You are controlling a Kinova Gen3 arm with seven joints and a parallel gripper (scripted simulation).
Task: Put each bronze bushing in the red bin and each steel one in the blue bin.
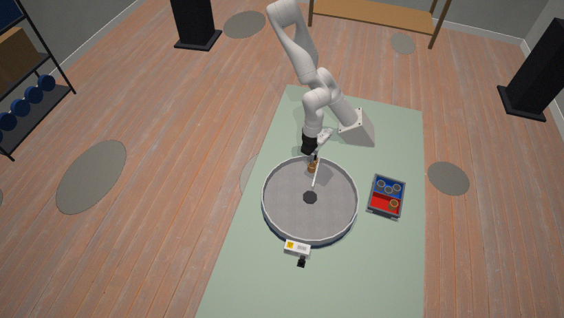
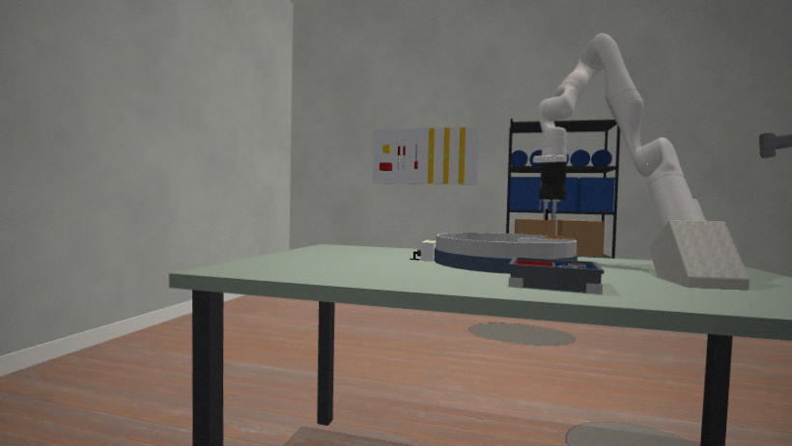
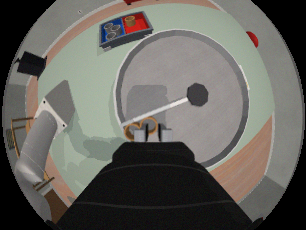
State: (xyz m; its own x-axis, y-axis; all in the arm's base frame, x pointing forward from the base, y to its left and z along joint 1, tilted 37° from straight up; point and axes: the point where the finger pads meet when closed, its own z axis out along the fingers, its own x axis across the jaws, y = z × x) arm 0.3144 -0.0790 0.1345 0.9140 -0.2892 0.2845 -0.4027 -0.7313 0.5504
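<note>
Two bronze bushings [image 1: 311, 168] [image 3: 148, 123], turntable-borne; pincer [image 1: 313, 158] [image 2: 550, 218] [image 3: 153, 129] above, tips apart, best centred over one before descending.

Wall board: a pale panel [image 2: 410, 166] bearing red and yellow shapes and three upright yellow stripes
Shelf unit: black, its top board [image 2: 562, 125] above blue discs, blue boxes and brown boxes [image 2: 581, 237] — more blue discs lowest of all
Bench: a long brown top [image 1: 373, 14] on posts, near the wall
Black columns: one [image 1: 194, 23] at upper left, another [image 1: 536, 75] at right — each on a flat black foot
Floor patches: round and grey, including one [image 1: 91, 177] at left and one [image 1: 448, 178] at right
</note>
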